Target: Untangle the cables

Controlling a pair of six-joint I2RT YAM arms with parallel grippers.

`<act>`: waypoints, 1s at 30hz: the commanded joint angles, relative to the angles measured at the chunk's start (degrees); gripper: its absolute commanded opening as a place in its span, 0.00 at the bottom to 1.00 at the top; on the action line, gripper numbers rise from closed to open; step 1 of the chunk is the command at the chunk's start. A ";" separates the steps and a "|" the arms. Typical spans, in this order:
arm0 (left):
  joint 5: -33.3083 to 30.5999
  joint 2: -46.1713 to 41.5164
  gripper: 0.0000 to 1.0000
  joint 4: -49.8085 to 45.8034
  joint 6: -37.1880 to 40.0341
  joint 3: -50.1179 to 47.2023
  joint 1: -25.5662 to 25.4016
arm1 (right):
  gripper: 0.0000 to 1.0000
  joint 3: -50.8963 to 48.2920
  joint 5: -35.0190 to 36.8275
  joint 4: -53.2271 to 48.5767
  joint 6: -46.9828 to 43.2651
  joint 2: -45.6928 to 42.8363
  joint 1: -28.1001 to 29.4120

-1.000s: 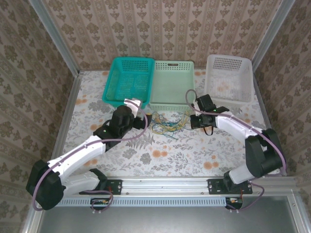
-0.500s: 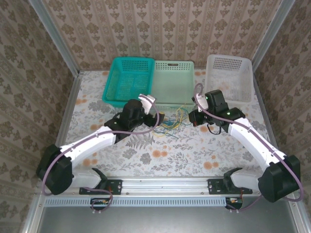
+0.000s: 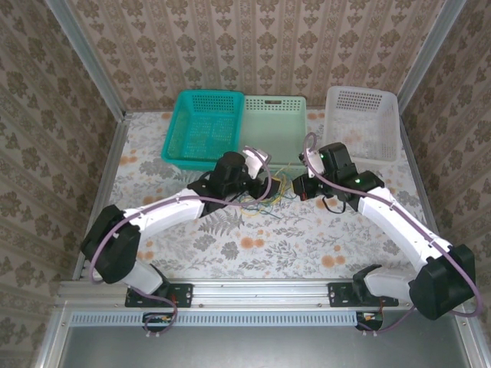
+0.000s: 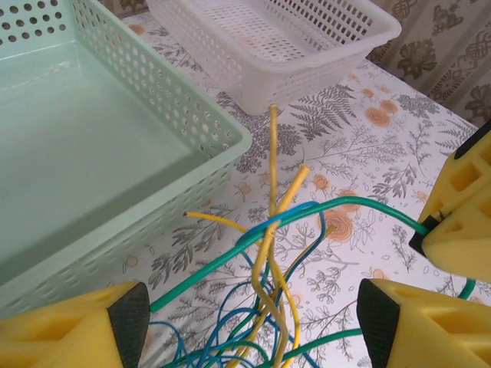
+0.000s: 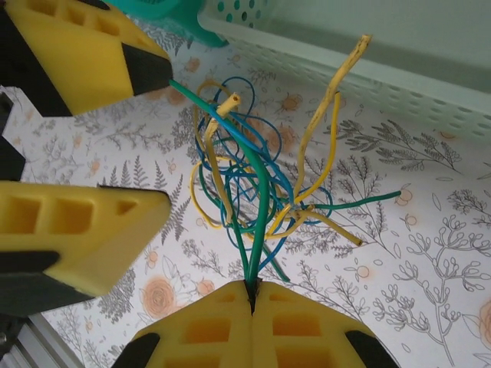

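We see our left arm (image 3: 165, 215) stretched low from the near left corner of the table (image 3: 307, 245) toward its middle. Its pincer (image 3: 267, 184) points right, and its yellow pads (image 4: 69, 330) stand wide apart. Our right arm (image 3: 399, 222) bends in from the near right corner. Its pincer (image 3: 296, 187) points left, pressed closed on a green cable (image 5: 257, 230). The two pincers face each other, close together.

You are looking at yellow, blue and green cables (image 4: 266, 230) on a surface (image 3: 268, 245) printed with grey ferns and orange flowers; a teal basket (image 3: 203, 123), a mint basket (image 3: 272, 126) and a white basket (image 3: 360, 123) are sitting far.
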 commanded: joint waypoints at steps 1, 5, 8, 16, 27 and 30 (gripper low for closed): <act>1.69 1.32 0.74 1.50 -1.17 2.60 -0.79 | 0.00 1.39 -1.43 4.06 3.92 0.96 0.44; 0.05 3.67 0.73 0.01 -0.70 4.96 -1.31 | 0.00 1.96 -2.09 4.33 4.65 1.20 0.71; -1.91 4.85 0.72 -0.36 -0.91 5.70 -1.32 | 0.00 1.87 -2.60 4.28 4.77 0.13 0.79; -9.06 5.08 0.75 -5.23 0.60 6.69 -2.71 | 0.00 2.53 -1.49 2.31 5.52 -1.53 0.76; -17.65 3.06 0.71 -4.05 -5.63 3.26 -3.38 | 0.00 2.57 1.73 3.99 8.41 -1.51 0.71; -18.55 3.59 0.71 -3.93 -7.62 3.60 -3.50 | 0.00 2.64 2.33 4.01 8.87 -1.66 0.70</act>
